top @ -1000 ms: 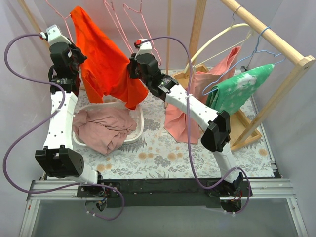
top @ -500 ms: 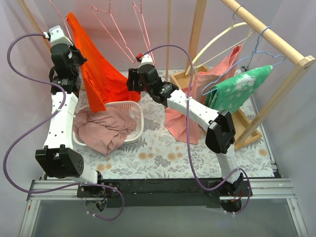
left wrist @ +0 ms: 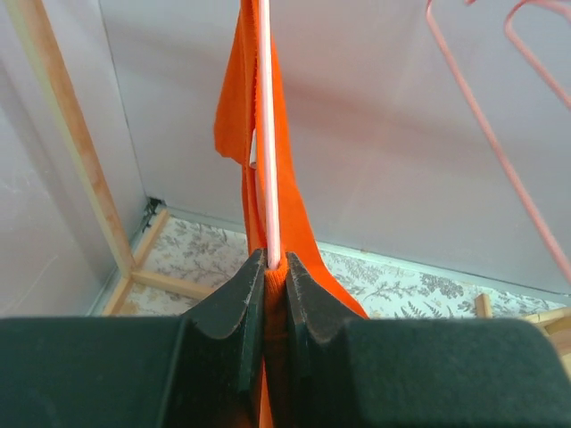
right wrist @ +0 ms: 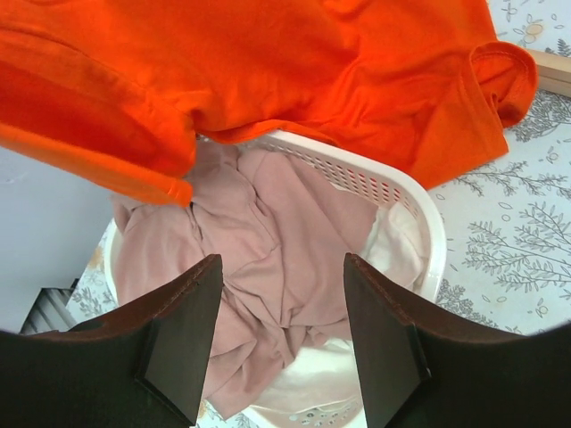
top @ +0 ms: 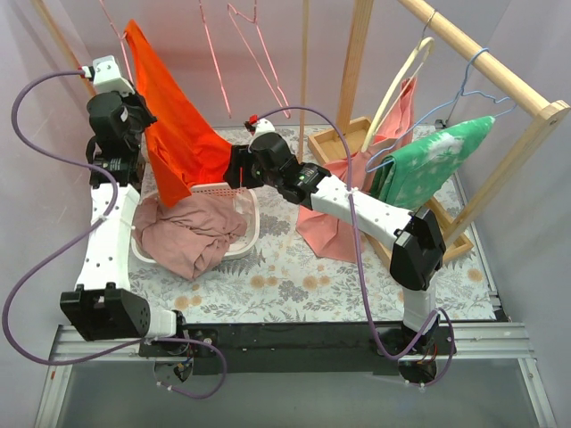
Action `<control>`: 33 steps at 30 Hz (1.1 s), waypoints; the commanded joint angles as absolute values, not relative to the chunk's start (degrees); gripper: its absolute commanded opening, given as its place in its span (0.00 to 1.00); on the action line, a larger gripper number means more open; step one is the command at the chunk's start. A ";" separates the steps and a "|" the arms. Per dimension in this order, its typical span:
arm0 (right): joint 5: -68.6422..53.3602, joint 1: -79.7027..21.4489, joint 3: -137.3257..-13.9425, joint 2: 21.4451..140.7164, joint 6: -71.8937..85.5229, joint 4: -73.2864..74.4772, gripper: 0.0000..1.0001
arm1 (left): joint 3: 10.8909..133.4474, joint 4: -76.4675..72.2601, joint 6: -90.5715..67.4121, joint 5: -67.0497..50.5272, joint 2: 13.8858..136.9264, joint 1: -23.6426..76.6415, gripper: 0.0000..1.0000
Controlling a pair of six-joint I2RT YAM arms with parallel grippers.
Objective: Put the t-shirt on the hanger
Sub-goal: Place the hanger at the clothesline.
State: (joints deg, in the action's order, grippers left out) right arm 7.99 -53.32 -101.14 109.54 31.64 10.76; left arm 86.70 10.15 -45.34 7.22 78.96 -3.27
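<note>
The orange-red t-shirt (top: 174, 134) hangs at the back left, draped down toward the basket. My left gripper (top: 141, 105) is shut on its upper edge. In the left wrist view the jaws (left wrist: 275, 263) pinch orange cloth (left wrist: 290, 214), and the thin pink wire of the hanger (left wrist: 266, 134) rises straight out from between them. The hanger (top: 114, 36) shows above the shirt's top corner. My right gripper (top: 234, 168) stands open just below the shirt's lower hem (right wrist: 312, 62), with nothing between its fingers (right wrist: 183, 343).
A white basket (top: 252, 223) holding a dusty-pink cloth (top: 192, 232) sits under the shirt. Two more pink hangers (top: 254, 49) dangle at the back. On the right, a wooden rail (top: 482, 53) carries a cream hanger (top: 401, 80) and a green garment (top: 428, 160).
My right gripper has opened and let go of the t-shirt's hem, dropping down and toward the front over the basket. The shirt has swung back toward the left; the loose hangers sway.
</note>
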 commanded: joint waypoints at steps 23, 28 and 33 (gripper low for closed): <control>4.75 -54.23 -102.04 106.00 30.41 8.44 0.65 | 100.29 4.66 -41.39 0.18 86.57 -3.96 0.00; 4.66 -54.23 -101.87 105.73 30.15 8.61 0.66 | 95.99 5.18 -45.16 0.70 85.52 -4.13 0.00; 4.75 -54.23 -101.25 105.38 29.80 8.70 0.66 | 94.48 4.92 -49.48 7.01 82.71 -4.04 0.50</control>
State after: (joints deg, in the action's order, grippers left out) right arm 5.15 -54.04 -101.14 108.81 31.05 10.15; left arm 95.00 7.62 -45.10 2.13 87.99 -3.64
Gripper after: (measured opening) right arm 0.661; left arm 0.334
